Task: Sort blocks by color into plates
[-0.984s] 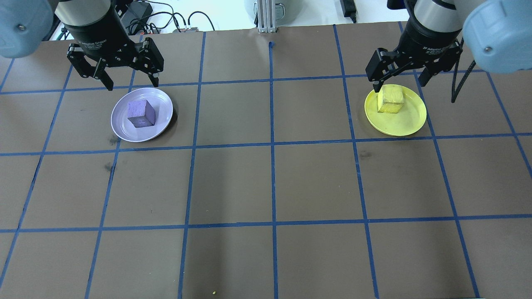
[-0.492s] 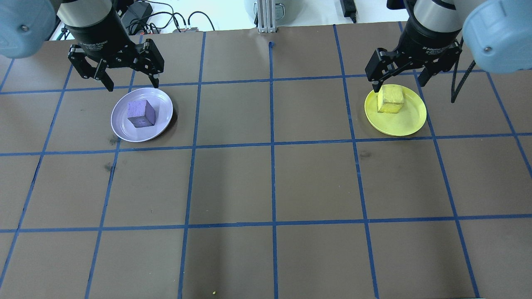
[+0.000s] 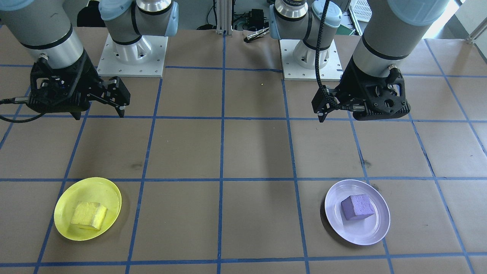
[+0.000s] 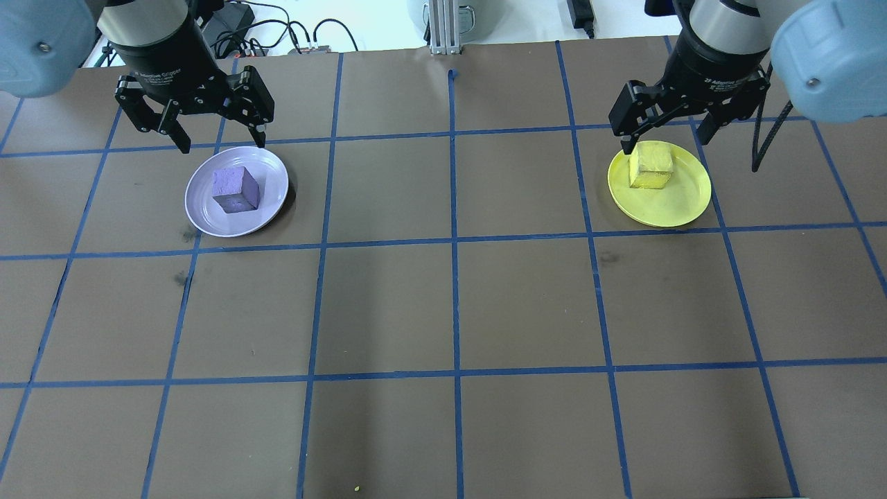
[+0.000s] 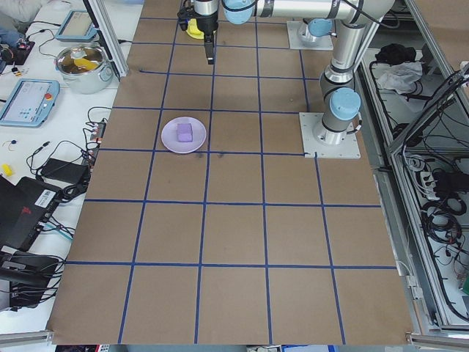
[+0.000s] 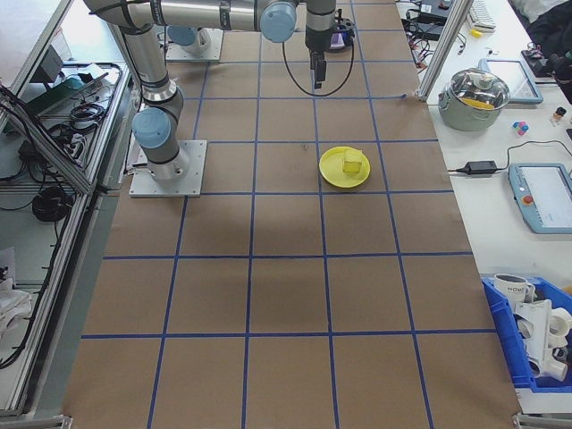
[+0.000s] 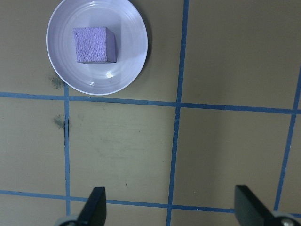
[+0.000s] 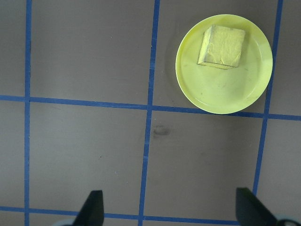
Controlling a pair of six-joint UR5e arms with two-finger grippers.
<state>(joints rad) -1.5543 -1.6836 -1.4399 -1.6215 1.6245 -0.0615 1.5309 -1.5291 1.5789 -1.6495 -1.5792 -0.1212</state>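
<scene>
While the purple block [image 4: 235,189] sits inside the lavender plate [image 4: 267,207], a little off the plate's middle, the yellow block [image 4: 651,165] sits inside the yellow plate [image 4: 682,201], toward its far rim in the overhead view. Both blocks are cubes, so neither has a long axis; each lies flat on one face, turned a little against the blue tape lines [image 4: 454,242] of the counter [image 4: 443,305]. The two plates are well apart, one on each side of the counter.

The left gripper [image 4: 217,143] hangs above the counter just beyond the lavender plate, its jaws spread wide and holding nothing. The right gripper [image 4: 669,138] hangs near the far rim of the yellow plate, its jaws also released and empty.
</scene>
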